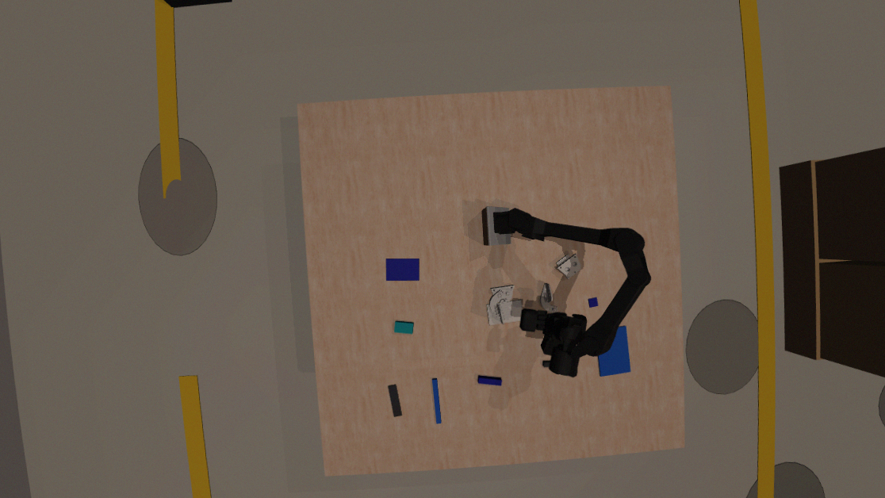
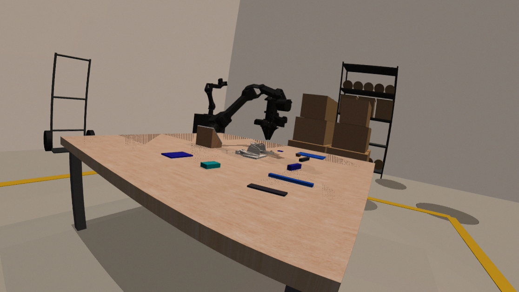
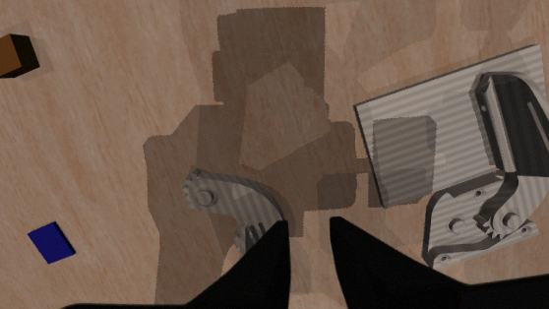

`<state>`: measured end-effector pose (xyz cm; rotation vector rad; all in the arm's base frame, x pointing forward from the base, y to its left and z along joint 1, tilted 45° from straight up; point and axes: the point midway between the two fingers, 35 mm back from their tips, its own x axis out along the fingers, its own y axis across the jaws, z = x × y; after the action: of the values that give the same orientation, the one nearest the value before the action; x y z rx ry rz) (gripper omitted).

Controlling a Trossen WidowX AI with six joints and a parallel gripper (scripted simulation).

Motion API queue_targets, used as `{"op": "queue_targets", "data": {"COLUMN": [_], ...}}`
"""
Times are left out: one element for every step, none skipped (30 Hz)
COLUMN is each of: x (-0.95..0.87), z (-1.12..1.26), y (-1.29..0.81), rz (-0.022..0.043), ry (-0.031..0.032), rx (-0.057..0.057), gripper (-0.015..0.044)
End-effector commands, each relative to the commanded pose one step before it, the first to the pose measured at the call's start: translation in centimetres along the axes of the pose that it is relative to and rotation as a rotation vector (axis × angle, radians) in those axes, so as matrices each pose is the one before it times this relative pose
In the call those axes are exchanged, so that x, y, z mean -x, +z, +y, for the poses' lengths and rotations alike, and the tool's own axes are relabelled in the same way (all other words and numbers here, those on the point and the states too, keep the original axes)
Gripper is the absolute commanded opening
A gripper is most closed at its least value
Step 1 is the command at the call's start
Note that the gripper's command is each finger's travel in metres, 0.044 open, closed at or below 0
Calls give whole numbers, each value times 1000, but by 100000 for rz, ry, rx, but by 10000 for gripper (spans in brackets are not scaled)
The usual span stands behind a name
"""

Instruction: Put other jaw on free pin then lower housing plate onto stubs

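My gripper (image 2: 267,138) (image 3: 309,229) is open by a narrow gap and empty, pointing down above the table. The loose grey jaw (image 1: 546,296) (image 3: 231,191) lies on the table, its geared end up and left of the fingertips in the wrist view; the left finger hides part of it. The grey base (image 1: 510,312) (image 3: 418,103) lies to the right in the wrist view. The other jaw (image 3: 521,138) sits on one pin, beside the bare free pin (image 3: 457,225). The housing plate (image 1: 568,265), pale with holes, lies apart near the arm and is outside the wrist view.
A small blue square (image 1: 592,302) (image 3: 51,242) and a brown block (image 3: 10,55) lie left in the wrist view. A blue panel (image 1: 618,359) is partly under the arm. A wedge block (image 2: 206,136), teal block (image 1: 404,327) and navy block (image 1: 489,380) stand around the base.
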<state>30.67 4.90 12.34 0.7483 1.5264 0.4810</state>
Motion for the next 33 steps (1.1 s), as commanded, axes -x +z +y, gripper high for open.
{"op": "queue_targets", "data": {"x": [0,0,0,0,0,0,0,0,0,0,0,0,0,0,0,0,0,0,0,0,0,0,0,0,0,0,0,0,0,0,0,0,0], "z": [-3,0,0,0,0,0,0,0,0,0,0,0,0,0,0,0,0,0,0,0,0,0,0,0,0,0,0,0,0,0,0,0,0], "y": [0,0,0,0,0,0,0,0,0,0,0,0,0,0,0,0,0,0,0,0,0,0,0,0,0,0,0,0,0,0,0,0,0], "rz": [0,0,0,0,0,0,0,0,0,0,0,0,0,0,0,0,0,0,0,0,0,0,0,0,0,0,0,0,0,0,0,0,0], "ry": [-18,0,0,0,0,0,0,0,0,0,0,0,0,0,0,0,0,0,0,0,0,0,0,0,0,0,0,0,0,0,0,0,0], "rx": [6,0,0,0,0,0,0,0,0,0,0,0,0,0,0,0,0,0,0,0,0,0,0,0,0,0,0,0,0,0,0,0,0], "gripper": [157,184,210,236,262,289,315,341,368,394,420,440,440,440,440,440,440,440,440,440,440,440,440,440,440,440,440,440,440,440,440,440,440]}}
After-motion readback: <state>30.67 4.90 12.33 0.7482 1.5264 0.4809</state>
